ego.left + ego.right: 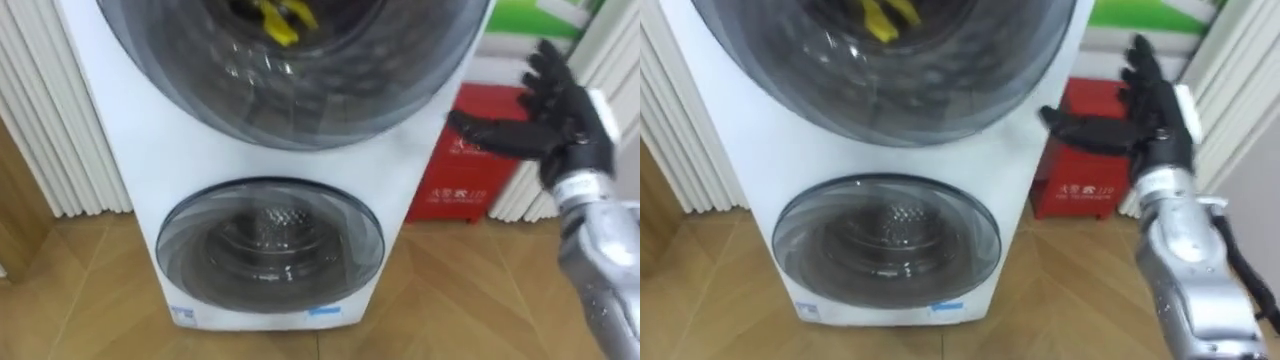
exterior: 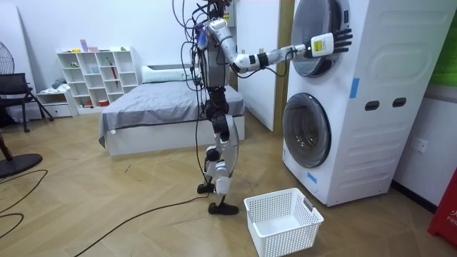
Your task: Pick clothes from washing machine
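Room view: robot stands upright facing the stacked washing machine, w/ a white basket on the floor beside its feet and a bed behind it. Eye views add detail not visible from there: a yellow garment sits behind the glass of the upper door, cut off by the top edge. Its visible strips slant down toward the robot's right; full long axis cannot be told. Lower door is below, drum dark. Right arm is extended fwd at upper-door height. Right hand is spread wide, fingers up, thumb pointing at the door's right rim, holding nothing. A red box stands behind it.
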Controlling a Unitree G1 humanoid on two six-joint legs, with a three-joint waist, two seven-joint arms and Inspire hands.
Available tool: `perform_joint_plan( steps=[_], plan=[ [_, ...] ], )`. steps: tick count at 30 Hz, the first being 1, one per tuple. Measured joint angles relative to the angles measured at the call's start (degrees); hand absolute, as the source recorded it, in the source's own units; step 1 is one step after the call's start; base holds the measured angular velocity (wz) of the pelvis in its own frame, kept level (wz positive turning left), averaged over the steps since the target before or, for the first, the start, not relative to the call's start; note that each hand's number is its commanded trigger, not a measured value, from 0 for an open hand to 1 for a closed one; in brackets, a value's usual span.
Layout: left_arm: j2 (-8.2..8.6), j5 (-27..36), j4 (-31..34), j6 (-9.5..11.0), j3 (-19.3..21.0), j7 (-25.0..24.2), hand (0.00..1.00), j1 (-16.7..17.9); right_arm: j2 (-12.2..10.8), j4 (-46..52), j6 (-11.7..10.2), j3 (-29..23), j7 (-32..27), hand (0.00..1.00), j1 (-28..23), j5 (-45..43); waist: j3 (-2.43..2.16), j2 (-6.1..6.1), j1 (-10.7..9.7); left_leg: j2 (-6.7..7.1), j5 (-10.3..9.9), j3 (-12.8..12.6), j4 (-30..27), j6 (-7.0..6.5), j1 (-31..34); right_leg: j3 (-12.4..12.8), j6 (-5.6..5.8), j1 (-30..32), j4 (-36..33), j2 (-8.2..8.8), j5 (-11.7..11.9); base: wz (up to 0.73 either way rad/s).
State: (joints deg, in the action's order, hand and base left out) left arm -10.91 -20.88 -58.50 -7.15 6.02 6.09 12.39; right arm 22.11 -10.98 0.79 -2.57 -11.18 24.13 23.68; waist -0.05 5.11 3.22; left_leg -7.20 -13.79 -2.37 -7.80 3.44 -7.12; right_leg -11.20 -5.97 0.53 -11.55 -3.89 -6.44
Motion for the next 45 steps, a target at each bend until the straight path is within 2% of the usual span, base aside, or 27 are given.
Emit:
perform_joint_plan(
  steps=[2,6,11,19,23,25,34,38,40,42,45],
  plan=[
    [0.02,0.02,-0.03,-0.07,-0.04,0.03,0.0,-0.46,0.21,0.0,0.0,-0.41,0.91,0.0,1.41,1.91,0.27,0.49,0.42,0.85,0.29,-0.17,0.04,-0.46,-0.2,-0.12,0.62,-0.4,1.12,0.13,0.39,0.0],
    [0.09,0.03,-0.08,-0.32,-0.07,0.04,0.0,-0.27,0.33,0.01,0.01,-0.45,0.9,0.0,4.15,3.21,0.0,1.14,0.24,1.91,0.62,0.28,-0.04,-1.02,0.56,-1.51,1.22,-0.78,2.07,1.16,0.24,0.14],
    [-0.11,0.02,0.0,-0.44,0.02,0.03,0.0,-0.17,1.54,-0.21,0.1,-0.38,1.97,0.0,6.05,7.92,0.09,0.93,0.43,2.9,0.83,0.84,-0.93,-1.36,1.67,-1.8,1.8,-0.87,2.8,2.08,-0.12,0.09],
    [-0.5,-0.09,1.89,-1.29,-0.06,-0.27,0.0,1.77,3.42,-8.83,1.1,-0.34,2.65,0.0,8.64,9.76,0.01,1.31,0.71,3.0,0.87,1.13,-1.7,-1.4,1.96,-2.94,1.86,-1.49,2.94,2.39,-0.34,0.07],
    [-1.28,-0.06,2.4,-1.36,-0.09,-0.48,0.0,1.91,5.23,-12.17,1.83,1.98,3.96,0.0,9.02,9.76,-0.01,2.02,1.72,2.99,0.87,1.12,-1.73,-1.39,1.95,-2.96,1.84,-1.51,2.99,2.38,-0.41,0.02],
    [-1.43,-0.06,2.42,-1.45,-0.09,-0.48,0.0,1.97,5.24,-13.4,1.91,3.37,4.71,0.0,9.59,9.74,-0.15,2.25,1.8,2.99,0.87,1.12,-1.73,-1.39,1.96,-2.99,1.84,-1.51,3.01,2.39,-0.41,0.0],
    [-1.53,-0.05,3.66,-1.6,-0.08,-0.42,0.0,1.83,5.22,-13.03,2.04,4.39,5.12,0.0,9.61,9.27,-0.15,2.54,3.38,2.88,0.87,0.88,-1.55,-1.39,1.68,-3.12,1.85,-1.71,2.89,2.3,-0.41,-0.01],
    [-1.52,0.02,3.44,-1.6,-0.13,-0.69,0.0,1.5,5.26,-11.36,3.1,4.71,5.11,0.0,9.6,4.55,-0.05,2.39,3.25,2.86,0.87,0.51,-1.49,-1.39,1.53,-2.88,1.85,-1.6,2.78,2.29,-0.41,-0.06],
    [-1.68,0.02,3.43,-1.62,-0.41,-0.89,0.0,1.61,5.27,-10.16,3.25,5.46,5.13,0.0,9.29,2.74,-0.02,2.3,3.16,2.85,0.87,-0.18,-1.49,-1.39,1.43,-2.25,1.84,-1.52,2.8,2.24,-0.42,-0.16],
    [-1.9,-0.02,3.42,-1.65,-0.63,-1.63,0.0,1.57,5.27,-7.84,4.28,5.89,5.37,0.0,8.71,1.76,-0.03,2.22,3.09,2.83,0.87,-0.83,-1.55,-1.39,1.37,-1.43,1.82,-1.27,2.81,2.1,-0.4,-0.22],
    [-2.11,0.02,3.31,-1.63,-1.7,-1.73,0.0,1.24,5.25,-3.64,4.36,6.44,6.04,0.0,6.46,0.35,0.01,2.08,2.87,2.69,0.87,-1.69,-1.52,-1.39,1.02,-0.53,1.68,-1.15,2.76,1.8,-0.32,-0.2]
  ],
)
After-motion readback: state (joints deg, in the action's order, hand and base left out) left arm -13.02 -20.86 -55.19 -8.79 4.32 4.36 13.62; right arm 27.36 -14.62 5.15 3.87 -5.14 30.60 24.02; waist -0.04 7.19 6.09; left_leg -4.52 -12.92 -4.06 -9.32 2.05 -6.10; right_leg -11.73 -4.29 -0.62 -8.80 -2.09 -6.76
